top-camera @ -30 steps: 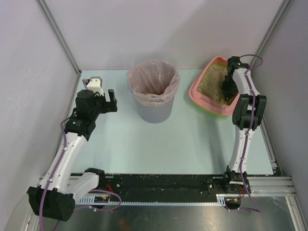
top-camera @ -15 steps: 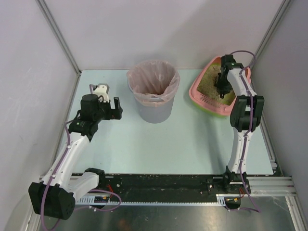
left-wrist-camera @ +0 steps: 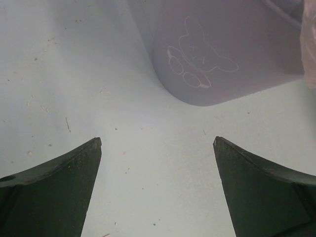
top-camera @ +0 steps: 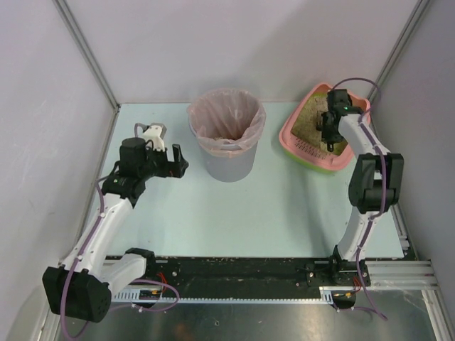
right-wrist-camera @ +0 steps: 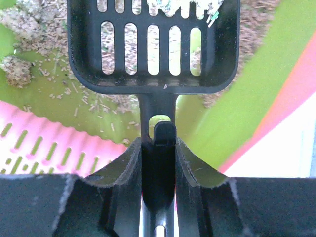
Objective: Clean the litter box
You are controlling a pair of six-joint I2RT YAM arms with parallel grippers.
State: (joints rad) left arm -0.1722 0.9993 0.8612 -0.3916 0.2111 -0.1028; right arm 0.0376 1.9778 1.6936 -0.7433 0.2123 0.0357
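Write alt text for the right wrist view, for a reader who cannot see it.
The right gripper, jaws shut on the handle of a black slotted scoop, holds it over the litter box. Pale litter sits at the scoop's far end; beige granules and a clump lie on the green inside, next to the pink slotted ledge.

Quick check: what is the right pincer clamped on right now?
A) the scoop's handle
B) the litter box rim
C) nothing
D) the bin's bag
A: the right wrist view shows the right pincer shut on the handle of the black scoop, whose slotted head is over the litter box.
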